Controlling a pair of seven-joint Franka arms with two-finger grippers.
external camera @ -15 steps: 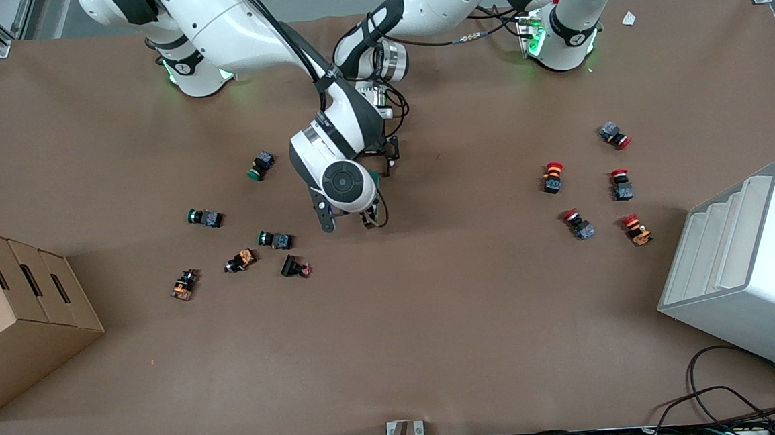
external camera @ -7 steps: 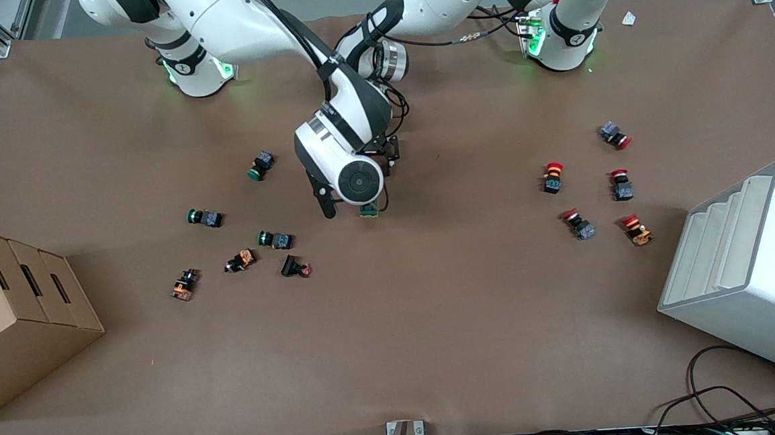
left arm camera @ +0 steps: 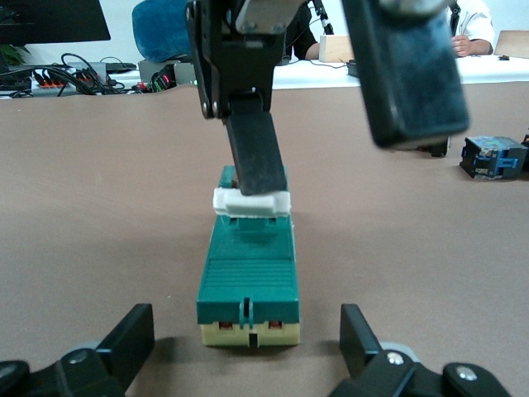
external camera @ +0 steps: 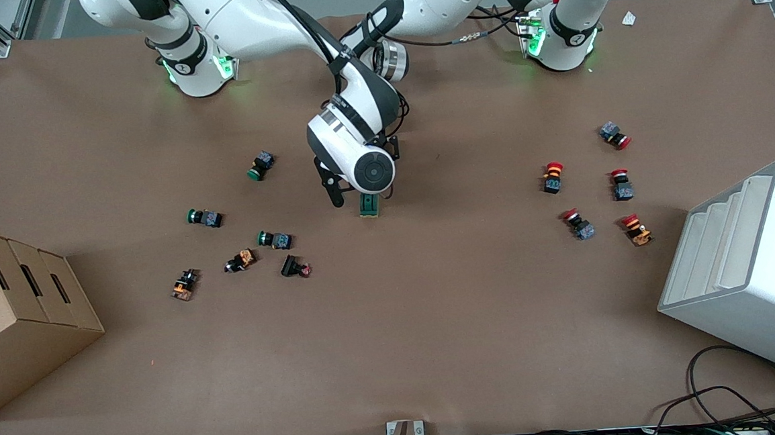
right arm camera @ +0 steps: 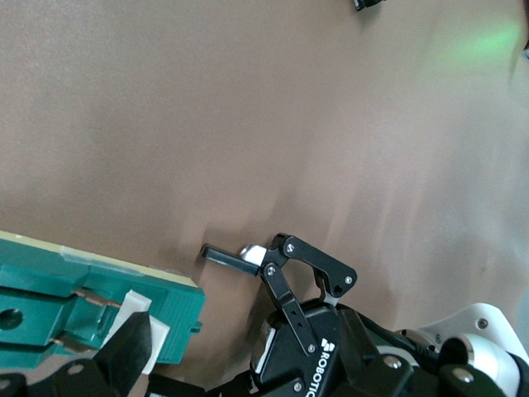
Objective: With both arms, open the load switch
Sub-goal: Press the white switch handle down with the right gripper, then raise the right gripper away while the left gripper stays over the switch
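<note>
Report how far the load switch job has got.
Done: the left gripper is open, its fingers either side of the load switch without gripping it. In hand: one finger of the open right gripper rests on the white toggle. Left: the toggle sits on the block, not yet opened.

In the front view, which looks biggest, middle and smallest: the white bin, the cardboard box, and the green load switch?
1. White bin
2. Cardboard box, though cut off at the edge, so unsure
3. Load switch, by far the smallest

Cardboard box (external camera: 20, 314), white bin (external camera: 750, 269), scattered push buttons (external camera: 274, 239).
</note>
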